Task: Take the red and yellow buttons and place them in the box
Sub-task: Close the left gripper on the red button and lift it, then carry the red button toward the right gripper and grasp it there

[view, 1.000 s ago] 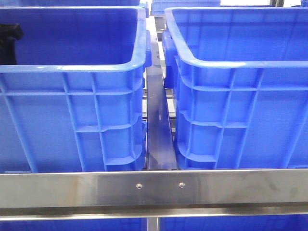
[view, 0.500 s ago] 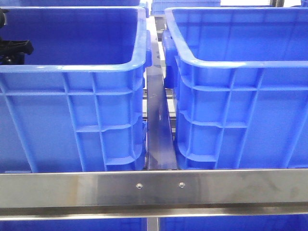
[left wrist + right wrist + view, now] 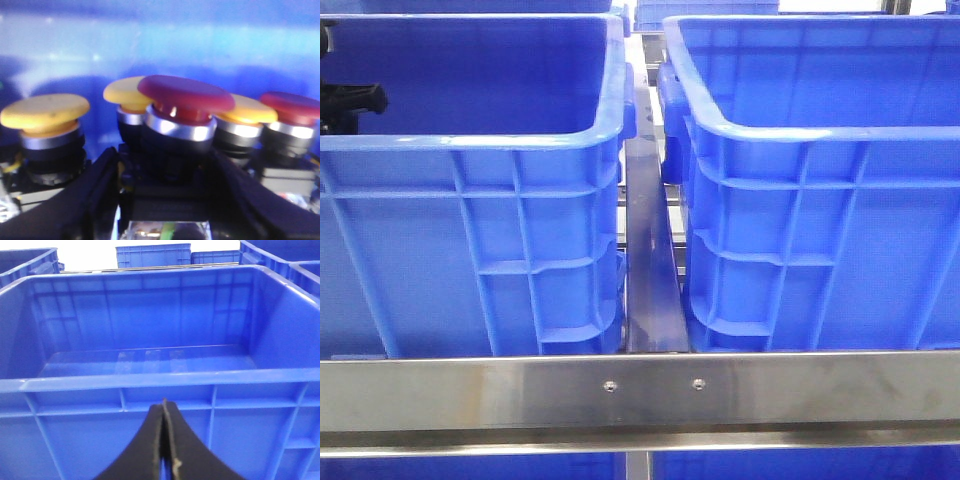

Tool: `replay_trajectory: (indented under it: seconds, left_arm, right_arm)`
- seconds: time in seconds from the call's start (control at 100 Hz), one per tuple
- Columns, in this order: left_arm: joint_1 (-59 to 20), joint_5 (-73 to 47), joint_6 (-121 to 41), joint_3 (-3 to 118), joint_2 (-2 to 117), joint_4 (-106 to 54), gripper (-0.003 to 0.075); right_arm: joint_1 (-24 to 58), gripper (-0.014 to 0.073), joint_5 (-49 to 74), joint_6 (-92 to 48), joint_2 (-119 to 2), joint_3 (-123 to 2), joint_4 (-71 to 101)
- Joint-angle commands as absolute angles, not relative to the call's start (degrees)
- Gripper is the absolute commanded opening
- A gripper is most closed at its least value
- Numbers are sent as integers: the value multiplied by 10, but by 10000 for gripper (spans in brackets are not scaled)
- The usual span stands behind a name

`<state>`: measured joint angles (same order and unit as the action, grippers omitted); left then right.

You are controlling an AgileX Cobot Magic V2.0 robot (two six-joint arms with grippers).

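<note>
Lighting's bright and even up front, with soft glare streaks on the steel rail (image 3: 640, 390). The left wrist view is close-up mush: the red button (image 3: 186, 94) is soft, everything behind it smeared. The right wrist sky is blown out white, and the crate floor (image 3: 145, 360) is shiny.
</note>
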<state>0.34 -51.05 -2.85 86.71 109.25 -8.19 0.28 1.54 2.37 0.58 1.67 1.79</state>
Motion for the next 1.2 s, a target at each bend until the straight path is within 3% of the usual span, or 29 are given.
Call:
replay_trajectory:
  seconds: [0.0,0.46,1.19]
  left_arm:
    - [1,-488,-43,886,1036,-95,176]
    - [-43,-526,-118,884,902,-119,176]
    - [-336,-537,-148,884,865,-126,176]
  right_arm:
    - [1,-60,-28,18,19,7,17]
    - [1,-60,-28,18,19,7,17]
    - [1,-60,-33,18,19,7,15]
